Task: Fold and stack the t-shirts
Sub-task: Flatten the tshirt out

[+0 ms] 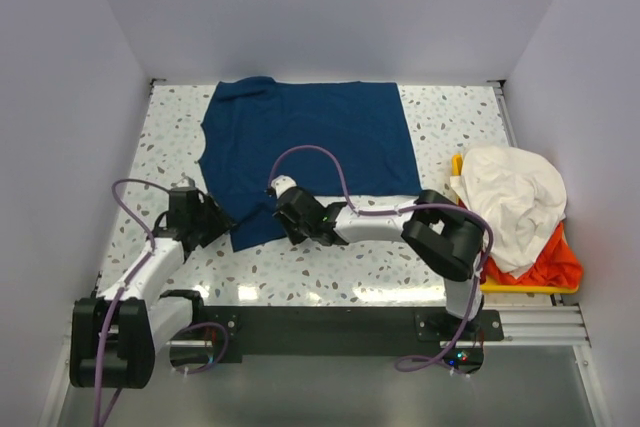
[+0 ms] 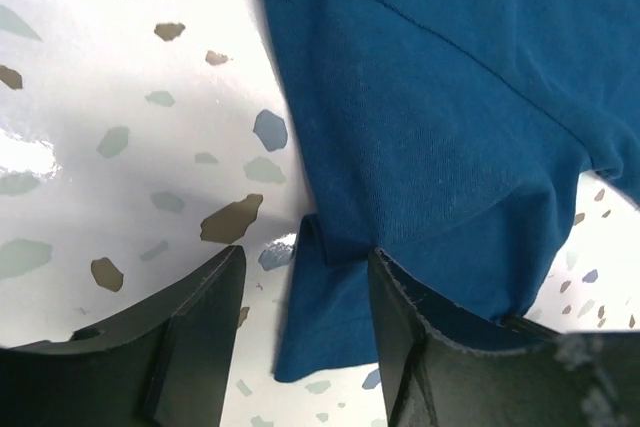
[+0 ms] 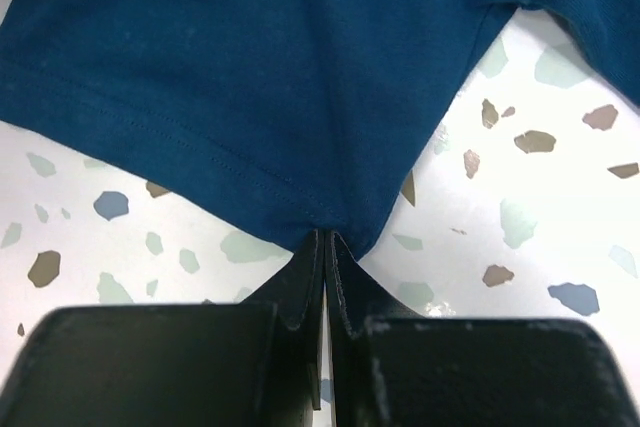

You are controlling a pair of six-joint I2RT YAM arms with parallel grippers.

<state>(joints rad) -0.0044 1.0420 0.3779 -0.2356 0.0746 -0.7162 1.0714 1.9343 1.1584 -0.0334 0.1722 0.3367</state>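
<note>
Across the far middle of the speckled tabletop (image 1: pixel 460 127) lay the flat navy blue cloth t-shirt (image 1: pixel 310 147). The right gripper (image 3: pixel 325 242) was clenched on its near hem; the left gripper (image 2: pixel 300 267) stood released, jaws straddling the shirt's near-left edge. A cream-white cloth t-shirt (image 1: pixel 510 197) and an orange-red cloth t-shirt (image 1: pixel 555 265) lay heaped on a yellow plastic bin (image 1: pixel 458 165) by the right edge

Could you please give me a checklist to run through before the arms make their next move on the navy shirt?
1. Right jaws shut on the navy t-shirt hem: ok.
2. Left jaws shut on its edge: not ok; they are open, with a cloth fold between them.
3. Shirt body spread on the table: ok.
4. Single layer pinched: cannot tell.
5. Cream t-shirt and orange t-shirt aside in the yellow bin: ok.
</note>
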